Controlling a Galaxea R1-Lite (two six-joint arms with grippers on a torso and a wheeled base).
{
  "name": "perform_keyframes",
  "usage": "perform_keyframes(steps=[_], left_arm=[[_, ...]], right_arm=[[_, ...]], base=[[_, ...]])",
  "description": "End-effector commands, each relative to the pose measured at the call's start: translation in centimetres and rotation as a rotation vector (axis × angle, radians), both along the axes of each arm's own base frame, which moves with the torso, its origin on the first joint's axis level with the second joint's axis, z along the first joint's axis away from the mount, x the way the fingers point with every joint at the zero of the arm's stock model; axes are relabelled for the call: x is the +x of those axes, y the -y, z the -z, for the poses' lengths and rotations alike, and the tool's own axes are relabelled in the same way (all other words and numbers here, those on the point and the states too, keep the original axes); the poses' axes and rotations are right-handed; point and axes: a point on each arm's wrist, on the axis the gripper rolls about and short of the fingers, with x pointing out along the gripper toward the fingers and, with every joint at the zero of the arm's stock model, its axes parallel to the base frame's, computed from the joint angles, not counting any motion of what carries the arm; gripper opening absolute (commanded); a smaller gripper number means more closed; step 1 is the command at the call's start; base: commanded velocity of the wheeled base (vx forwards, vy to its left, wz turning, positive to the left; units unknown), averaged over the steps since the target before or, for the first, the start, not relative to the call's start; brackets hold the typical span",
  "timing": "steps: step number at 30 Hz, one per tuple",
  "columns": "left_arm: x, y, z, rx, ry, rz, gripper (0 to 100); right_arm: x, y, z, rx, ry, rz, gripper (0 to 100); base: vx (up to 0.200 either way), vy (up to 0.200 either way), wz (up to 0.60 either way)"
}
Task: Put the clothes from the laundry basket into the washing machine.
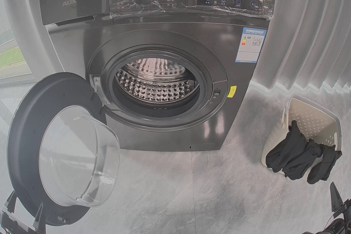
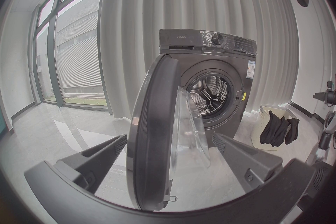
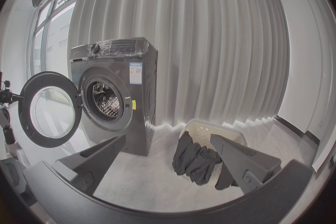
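The grey washing machine (image 1: pixel 157 63) stands with its round door (image 1: pixel 55 147) swung wide to the left, and the steel drum (image 1: pixel 157 81) holds nothing. On the floor to the right, a cream laundry basket (image 1: pixel 314 117) has black clothes (image 1: pixel 299 154) draped over its front rim. My left gripper (image 1: pixel 23 211) is low at the door's bottom edge, open; in the left wrist view the door (image 2: pixel 154 130) stands edge-on between the spread fingers (image 2: pixel 94 154). My right gripper (image 3: pixel 171 161) is open, short of the clothes (image 3: pixel 196 161) and basket (image 3: pixel 210 130).
The floor (image 1: pixel 197 191) is pale grey tile, bare between machine and basket. Pleated white curtains (image 1: pixel 310 26) hang behind both. Large windows (image 2: pixel 77 42) run along the wall to the left of the machine.
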Motion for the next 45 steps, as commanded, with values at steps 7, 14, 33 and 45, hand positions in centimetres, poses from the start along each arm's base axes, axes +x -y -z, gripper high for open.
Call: perform_keyframes(steps=[7,14,33,45], left_arm=[[0.04,0.0,0.52,-0.002,-0.006,-0.001,100],[0.04,0.0,0.52,-0.002,-0.006,-0.001,100],[0.04,-0.01,0.52,-0.002,-0.006,-0.001,100],[0.04,0.0,0.52,-0.002,-0.006,0.0,100]], right_arm=[[0.18,-0.02,1.02,-0.014,-0.076,0.005,100],[0.18,-0.02,1.02,-0.011,-0.076,0.003,100],[0.18,-0.02,1.02,-0.005,-0.076,0.003,100],[0.18,-0.02,1.02,-0.005,-0.076,0.003,100]], base=[[0.0,-0.086,0.0],[0.0,-0.171,0.0],[0.0,0.0,0.0],[-0.1,0.0,0.0]])
